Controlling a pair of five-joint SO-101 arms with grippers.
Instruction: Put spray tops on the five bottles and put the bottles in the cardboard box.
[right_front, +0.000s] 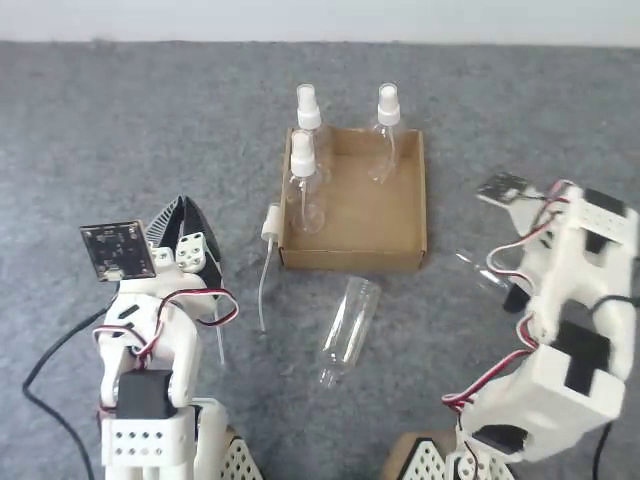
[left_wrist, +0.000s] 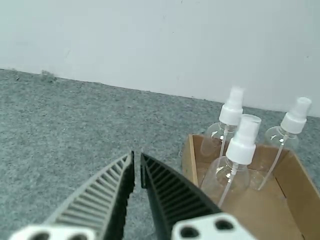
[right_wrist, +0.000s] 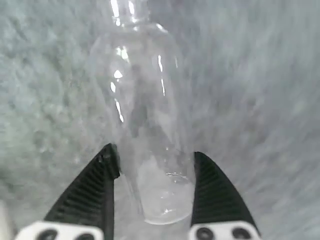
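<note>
Three clear bottles with white spray tops stand in the cardboard box (right_front: 407, 215): one at the back left (right_front: 309, 122), one at the back right (right_front: 386, 128), one at the front left (right_front: 304, 185). An uncapped bottle (right_front: 348, 318) lies on the carpet in front of the box. Another uncapped bottle (right_front: 478, 270) (right_wrist: 142, 100) lies to the box's right, and my right gripper (right_wrist: 154, 154) (right_front: 514, 295) is closed on it with a finger on each side of its base. A loose spray top (right_front: 269, 222) with its tube lies left of the box. My left gripper (left_wrist: 137, 162) (right_front: 184, 222) is shut and empty, left of the box.
Grey carpet covers the table, with a white wall behind it. Cables trail beside both arm bases at the near edge. From the left wrist, the box (left_wrist: 295, 175) and its capped bottles (left_wrist: 239, 160) lie ahead and to one side.
</note>
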